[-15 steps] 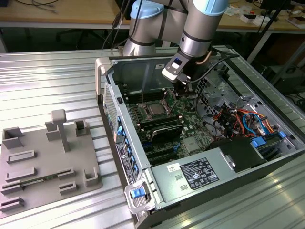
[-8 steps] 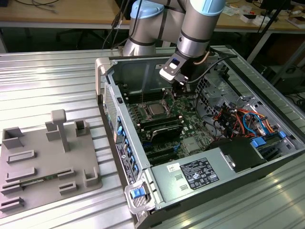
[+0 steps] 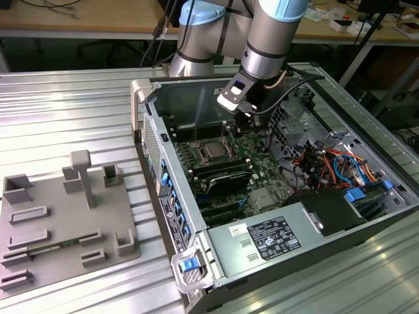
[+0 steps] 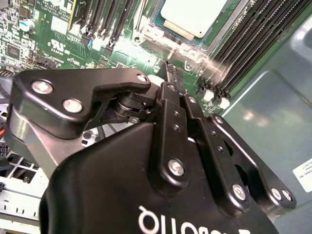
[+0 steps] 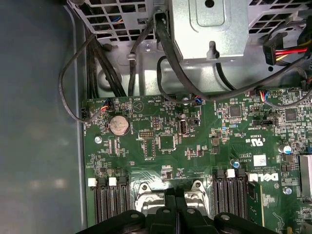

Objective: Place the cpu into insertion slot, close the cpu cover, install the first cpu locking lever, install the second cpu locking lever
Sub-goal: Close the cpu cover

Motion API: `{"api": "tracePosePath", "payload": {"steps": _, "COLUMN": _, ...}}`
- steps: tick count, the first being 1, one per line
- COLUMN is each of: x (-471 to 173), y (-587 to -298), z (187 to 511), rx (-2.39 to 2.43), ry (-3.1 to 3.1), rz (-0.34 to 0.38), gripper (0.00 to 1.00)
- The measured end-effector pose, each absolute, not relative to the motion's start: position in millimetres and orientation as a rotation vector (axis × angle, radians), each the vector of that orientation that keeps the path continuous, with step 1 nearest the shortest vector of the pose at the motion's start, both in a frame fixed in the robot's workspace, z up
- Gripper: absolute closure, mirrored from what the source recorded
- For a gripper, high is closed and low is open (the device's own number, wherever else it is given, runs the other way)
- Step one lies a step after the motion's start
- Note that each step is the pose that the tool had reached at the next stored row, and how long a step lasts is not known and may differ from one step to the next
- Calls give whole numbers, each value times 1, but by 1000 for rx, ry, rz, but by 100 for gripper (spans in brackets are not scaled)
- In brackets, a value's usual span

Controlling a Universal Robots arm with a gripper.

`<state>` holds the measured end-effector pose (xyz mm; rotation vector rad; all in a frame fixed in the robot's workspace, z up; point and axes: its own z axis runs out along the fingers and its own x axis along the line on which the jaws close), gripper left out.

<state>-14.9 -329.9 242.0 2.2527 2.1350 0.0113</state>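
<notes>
Ribbed metal desk [image 3: 65, 104] with an open computer case [image 3: 196, 98], arm reaching inside
The end effector [image 5: 174, 191] is clenched, its fingertips pressed together above the green motherboard [image 5: 165, 141], just beside the insertion slot [image 5: 197, 189]; the cpu [image 4: 192, 17] lies in that slot, silver top up; whether the tips touch the frame, I cannot tell

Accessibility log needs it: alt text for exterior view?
A robot arm reaches into an open computer case, its gripper over the motherboard beside the cpu in the insertion slot. A grey fixture tray lies at the exterior view's left.
</notes>
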Motion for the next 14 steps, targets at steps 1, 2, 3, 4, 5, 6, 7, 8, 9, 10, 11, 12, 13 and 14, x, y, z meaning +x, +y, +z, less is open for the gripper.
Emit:
{"api": "tracePosePath", "payload": {"steps": 1, "x": -15, "y": -330, "z": 242, "rx": 2253, "ry": 2135, "rz": 11, "gripper": 89}}
{"api": "tracePosePath", "payload": {"steps": 2, "x": -15, "y": -330, "z": 242, "rx": 2253, "ry": 2135, "rz": 11, "gripper": 89}}
{"api": "tracePosePath", "payload": {"steps": 3, "x": -15, "y": -330, "z": 242, "rx": 2253, "ry": 2135, "rz": 11, "gripper": 89}}
{"api": "tracePosePath", "payload": {"steps": 4, "x": -15, "y": -330, "z": 242, "rx": 2253, "ry": 2135, "rz": 11, "gripper": 89}}
{"api": "tracePosePath", "payload": {"steps": 5, "x": -15, "y": -330, "z": 242, "rx": 2253, "ry": 2135, "rz": 11, "gripper": 89}}
{"api": "tracePosePath", "payload": {"steps": 6, "x": -15, "y": -330, "z": 242, "rx": 2253, "ry": 2135, "rz": 11, "gripper": 89}}
{"api": "tracePosePath", "payload": {"steps": 7, "x": -15, "y": -330, "z": 242, "rx": 2253, "ry": 2135, "rz": 11, "gripper": 89}}
{"api": "tracePosePath", "payload": {"steps": 8, "x": -15, "y": -330, "z": 242, "rx": 2253, "ry": 2135, "rz": 11, "gripper": 89}}
{"api": "tracePosePath", "payload": {"steps": 9, "x": -16, "y": -330, "z": 242, "rx": 2253, "ry": 2135, "rz": 11, "gripper": 89}}
{"api": "tracePosePath", "payload": {"steps": 10, "x": -17, "y": -330, "z": 242, "rx": 2253, "ry": 2135, "rz": 11, "gripper": 89}}
{"api": "tracePosePath", "payload": {"steps": 11, "x": -18, "y": -330, "z": 242, "rx": 2253, "ry": 2135, "rz": 11, "gripper": 89}}
{"api": "tracePosePath", "payload": {"steps": 12, "x": -19, "y": -330, "z": 242, "rx": 2253, "ry": 2135, "rz": 11, "gripper": 89}}
{"api": "tracePosePath", "payload": {"steps": 13, "x": -20, "y": -330, "z": 242, "rx": 2253, "ry": 2135, "rz": 11, "gripper": 89}}
{"api": "tracePosePath", "payload": {"steps": 14, "x": -22, "y": -330, "z": 242, "rx": 2253, "ry": 2135, "rz": 11, "gripper": 89}}
